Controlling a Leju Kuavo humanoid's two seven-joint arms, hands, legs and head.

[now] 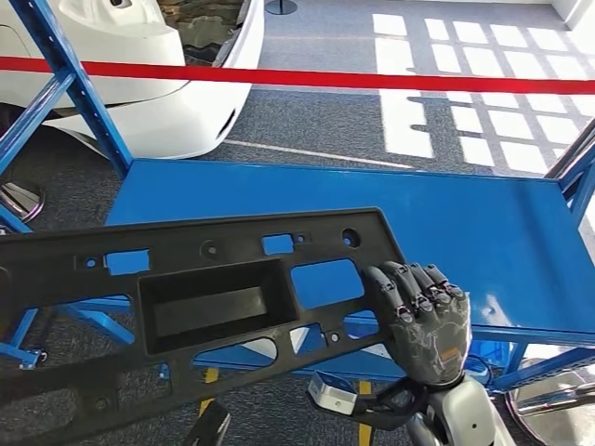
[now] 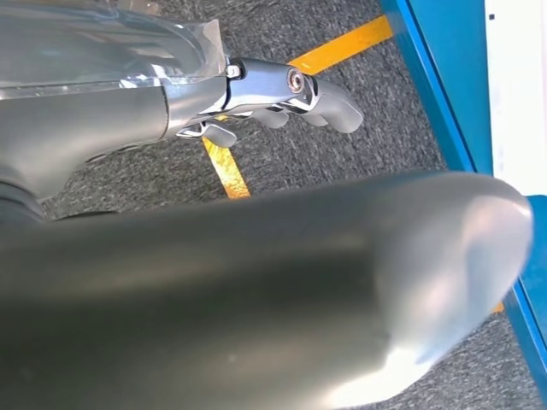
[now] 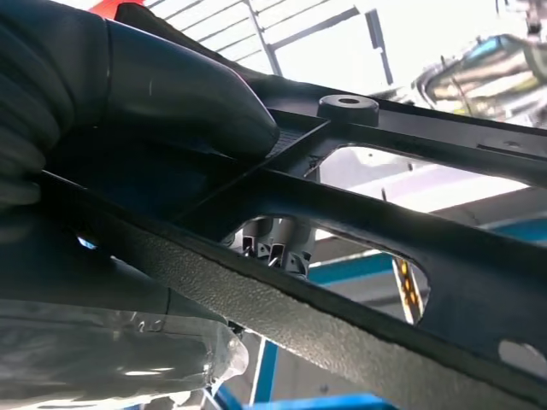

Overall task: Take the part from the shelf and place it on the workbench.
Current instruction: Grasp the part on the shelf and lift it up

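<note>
A long black plastic part (image 1: 210, 307) with a rectangular recess and several cut-outs lies across the lower left of the head view, above the near edge of the blue bench top (image 1: 456, 223). Its left end runs off the picture. My right hand (image 1: 421, 316) grips its right end, dark fingers (image 1: 414, 283) curled over the top face. In the right wrist view the thumb (image 3: 187, 94) presses against the part (image 3: 400, 213) from the other side. In the left wrist view my left hand (image 2: 284, 90) hangs over grey carpet with its fingers (image 2: 335, 104) stretched out and nothing in them.
A white car body (image 1: 140, 84) stands beyond the bench, behind a red barrier tape (image 1: 350, 79). Blue frame struts (image 1: 70, 84) rise at the far left, more at the right edge (image 1: 575, 177). A yellow floor line (image 2: 226, 166) runs beside a blue rail (image 2: 438, 94).
</note>
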